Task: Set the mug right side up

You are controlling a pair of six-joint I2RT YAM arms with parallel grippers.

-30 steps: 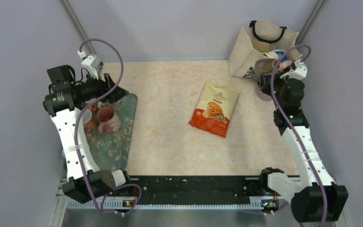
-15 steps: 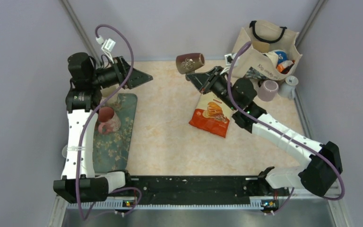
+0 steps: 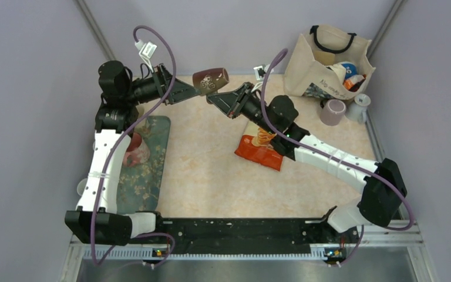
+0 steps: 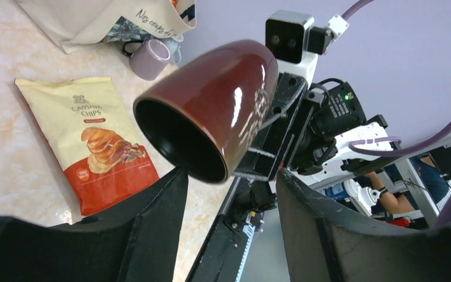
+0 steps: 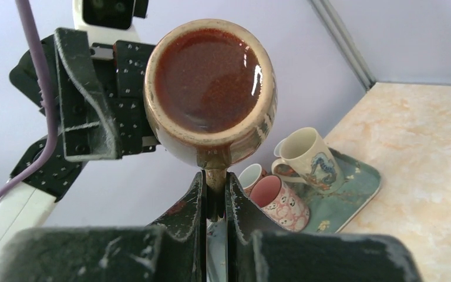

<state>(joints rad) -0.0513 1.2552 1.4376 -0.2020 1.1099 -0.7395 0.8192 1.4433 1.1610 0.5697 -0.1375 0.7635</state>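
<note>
Above the far part of the table (image 3: pixel 211 182), seen from overhead, a brown mug (image 3: pixel 210 80) hangs sideways in the air between the left gripper (image 3: pixel 189 91) and the right gripper (image 3: pixel 218 100). At the left wrist, the mug's dark mouth faces the camera, and the left fingers (image 4: pixel 152 205) stand spread wide, one to each side just below it. At the right wrist, the mug's base faces the camera, and the right fingers (image 5: pixel 187 207) pinch its handle (image 5: pixel 214 171). A tray (image 5: pixel 361 185) with cups (image 5: pixel 305 155) lies below.

This is a robotics lab test cell: plain lilac panels (image 3: pixel 29 117) wall in a marble-patterned table (image 3: pixel 205 176). Past the near rail (image 3: pixel 235 229), a person (image 4: pixel 390 198) sits.
</note>
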